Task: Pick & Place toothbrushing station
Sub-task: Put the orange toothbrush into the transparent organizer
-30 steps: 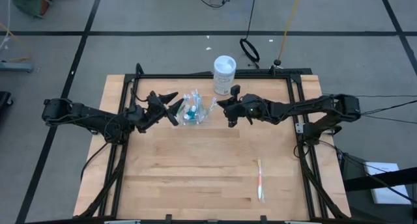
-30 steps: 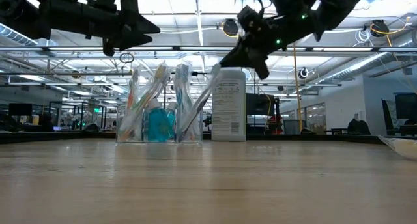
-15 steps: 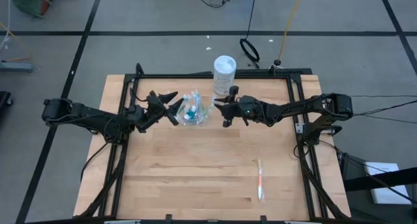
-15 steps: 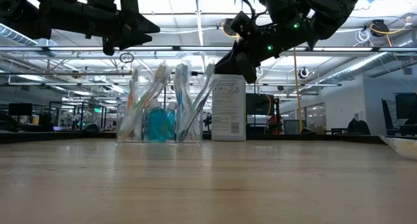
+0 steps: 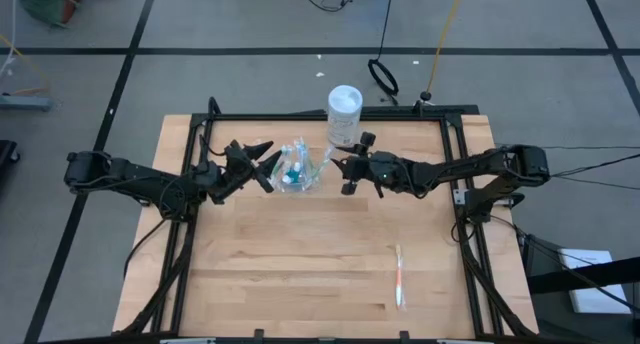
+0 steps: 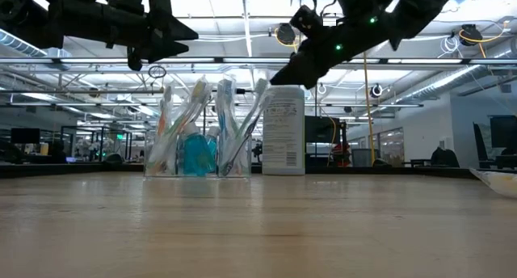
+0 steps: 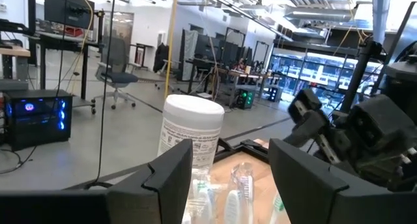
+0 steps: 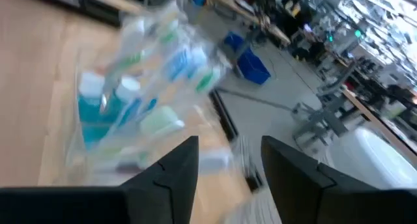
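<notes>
So there's one clear cup (image 5: 296, 168) stuffed with brushes (too bunched to count), one white canister (image 5: 343, 113), one loose toothbrush (image 5: 399, 276) and two arms over one bench (image 5: 300, 264).

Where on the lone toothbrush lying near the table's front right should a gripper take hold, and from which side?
Grip the toothbrush around mid-handle, coming straight down from above with the fingers across its width. It lies flat on the bare wooden table, slim and long, well apart from the clear cup, so nothing crowds it.

The right wrist view shows the clear cup (image 8: 140, 100) and toothbrushes (image 8: 176, 55) blurred.
</notes>
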Tool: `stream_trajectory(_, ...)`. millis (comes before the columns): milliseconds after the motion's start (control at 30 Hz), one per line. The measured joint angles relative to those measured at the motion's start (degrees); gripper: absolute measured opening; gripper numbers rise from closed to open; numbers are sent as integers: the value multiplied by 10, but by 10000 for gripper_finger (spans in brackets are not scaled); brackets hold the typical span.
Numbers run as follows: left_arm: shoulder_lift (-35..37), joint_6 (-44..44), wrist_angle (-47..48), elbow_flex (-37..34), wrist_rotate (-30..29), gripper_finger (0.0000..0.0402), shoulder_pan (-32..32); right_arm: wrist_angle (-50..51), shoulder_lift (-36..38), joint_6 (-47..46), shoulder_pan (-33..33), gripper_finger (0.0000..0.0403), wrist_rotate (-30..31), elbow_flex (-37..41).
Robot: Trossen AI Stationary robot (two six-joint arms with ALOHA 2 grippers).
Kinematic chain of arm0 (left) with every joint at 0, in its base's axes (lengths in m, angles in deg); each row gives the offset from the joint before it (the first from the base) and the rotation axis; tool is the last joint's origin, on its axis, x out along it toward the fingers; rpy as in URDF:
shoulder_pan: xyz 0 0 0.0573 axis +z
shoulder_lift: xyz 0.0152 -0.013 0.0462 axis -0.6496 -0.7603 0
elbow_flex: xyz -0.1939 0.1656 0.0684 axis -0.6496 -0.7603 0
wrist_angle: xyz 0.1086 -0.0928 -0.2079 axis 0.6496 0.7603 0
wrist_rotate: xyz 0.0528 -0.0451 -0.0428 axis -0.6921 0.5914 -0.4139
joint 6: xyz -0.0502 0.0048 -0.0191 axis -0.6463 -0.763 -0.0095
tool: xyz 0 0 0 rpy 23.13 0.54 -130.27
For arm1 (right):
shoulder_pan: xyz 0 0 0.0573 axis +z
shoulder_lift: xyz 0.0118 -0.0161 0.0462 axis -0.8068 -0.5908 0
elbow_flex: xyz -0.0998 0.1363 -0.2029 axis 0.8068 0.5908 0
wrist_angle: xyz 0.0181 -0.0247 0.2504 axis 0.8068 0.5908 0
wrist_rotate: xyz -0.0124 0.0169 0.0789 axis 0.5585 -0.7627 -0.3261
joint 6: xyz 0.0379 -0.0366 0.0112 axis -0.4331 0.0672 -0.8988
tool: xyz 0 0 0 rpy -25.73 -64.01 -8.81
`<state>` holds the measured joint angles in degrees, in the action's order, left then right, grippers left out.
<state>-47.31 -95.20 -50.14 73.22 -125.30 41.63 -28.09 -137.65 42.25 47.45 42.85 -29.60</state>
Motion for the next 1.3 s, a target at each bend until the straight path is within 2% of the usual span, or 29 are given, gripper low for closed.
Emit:
stream_trajectory(100,0,0,0,0,0,209,0,74,29,-8,25,161,29,0)
stream_trajectory(167,0,0,0,0,0,209,0,126,50,-56,45,159,37,0)
stream_trajectory(300,0,0,0,0,0,209,0,280,92,-286,89,156,26,0)
stream_trajectory(400,0,0,0,0,0,209,0,413,120,-478,121,157,-53,0)
stream_trajectory(567,0,0,-3,0,0,209,0,563,145,-734,178,154,-270,3)
stream_trajectory(667,0,-2,-4,0,0,209,0,602,149,-857,234,150,-325,19)
stream_trajectory(867,0,-3,-7,0,0,209,0,623,144,-1038,330,146,-318,69)
stream_trajectory(967,0,-3,-7,0,0,209,0,602,145,-1086,353,146,-272,96)
stream_trajectory(1033,0,-14,-7,0,0,209,0,572,144,-1103,358,145,-245,116)
stream_trajectory(1300,0,-52,-8,0,0,209,0,429,129,-1091,357,145,-244,190)
